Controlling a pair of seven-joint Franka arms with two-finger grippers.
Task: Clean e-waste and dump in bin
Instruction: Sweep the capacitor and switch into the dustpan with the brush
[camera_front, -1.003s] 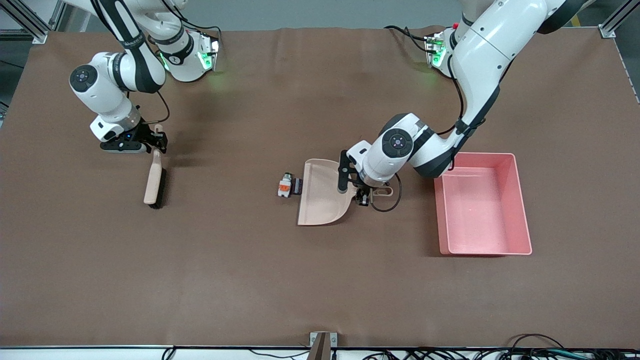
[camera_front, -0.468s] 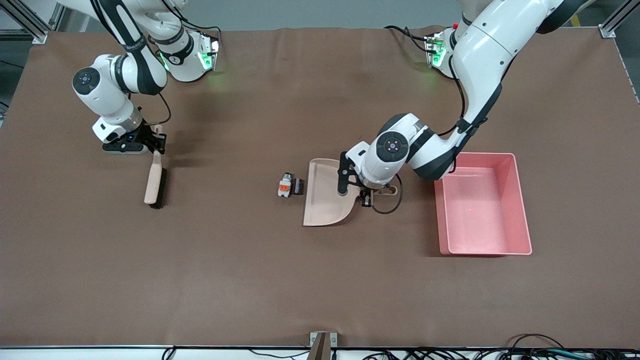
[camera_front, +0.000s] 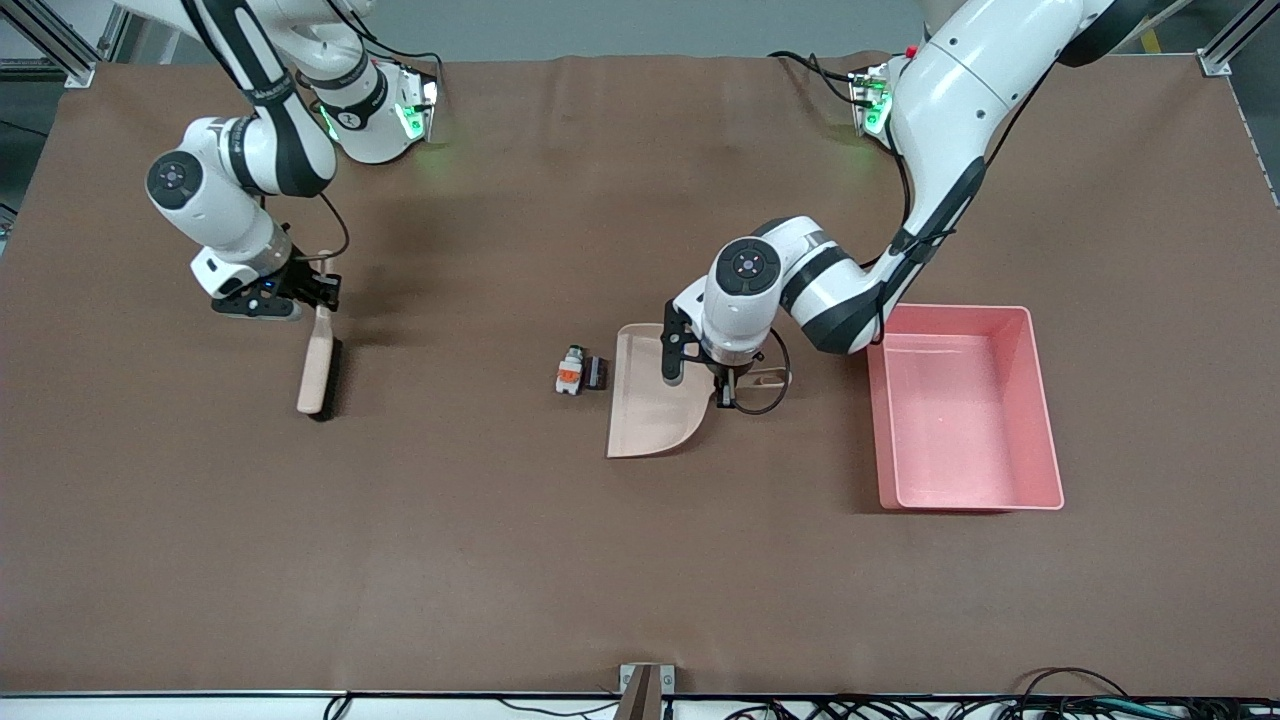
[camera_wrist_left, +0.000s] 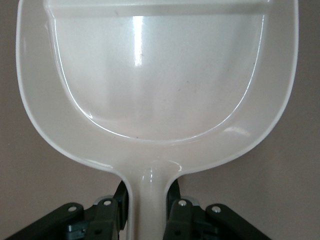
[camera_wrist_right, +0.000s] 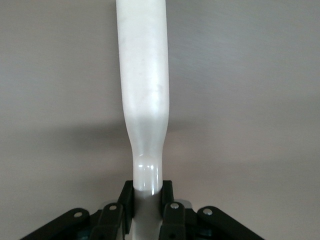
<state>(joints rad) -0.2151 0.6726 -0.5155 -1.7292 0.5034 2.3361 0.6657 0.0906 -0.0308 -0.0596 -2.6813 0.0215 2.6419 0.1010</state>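
Observation:
The e-waste lies mid-table: a white-grey part with an orange band (camera_front: 569, 371) and a small black block (camera_front: 596, 372) beside it. The beige dustpan (camera_front: 648, 395) sits next to them with its open edge facing the parts. My left gripper (camera_front: 727, 388) is shut on the dustpan's handle (camera_wrist_left: 148, 200). My right gripper (camera_front: 322, 290) is shut on the handle (camera_wrist_right: 146, 190) of a beige brush (camera_front: 319, 372), toward the right arm's end of the table. The pink bin (camera_front: 962, 408) stands toward the left arm's end, beside the dustpan.
A brown mat (camera_front: 640, 560) covers the table. A metal bracket (camera_front: 645, 680) sits at the table's edge nearest the front camera.
The right gripper has closed on the brush handle and shifted the brush slightly. The left arm has turned at the wrist and drawn the dustpan a little away from the e-waste.

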